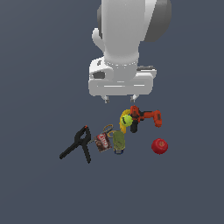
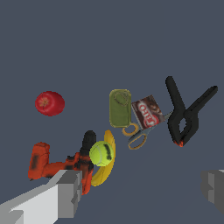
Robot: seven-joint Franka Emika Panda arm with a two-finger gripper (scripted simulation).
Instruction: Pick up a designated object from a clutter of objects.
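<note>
The designated object, an olive-green rectangular tin, lies on the floor in the clutter of objects, between the brown-red box (image 1: pixel 103 141) (image 2: pixel 148 112) and the yellow-green ball (image 1: pixel 127 119) (image 2: pixel 101 153). A yellow banana (image 2: pixel 106 166) lies under the ball. My gripper (image 1: pixel 119 99) (image 2: pixel 142 190) hangs open above the pile, well clear of it, with nothing between its fingers (image 2: pixel 69 192). In the exterior view it is above and behind the tin.
A black spring clamp (image 1: pixel 78 143) (image 2: pixel 186 116) lies at the exterior view's left of the box. An orange-black drill (image 1: pixel 146 117) (image 2: pixel 57 164) lies beside the ball. A red apple (image 1: pixel 159 145) (image 2: pixel 50 103) sits apart. Scissor handles (image 2: pixel 135 136) lie by the box.
</note>
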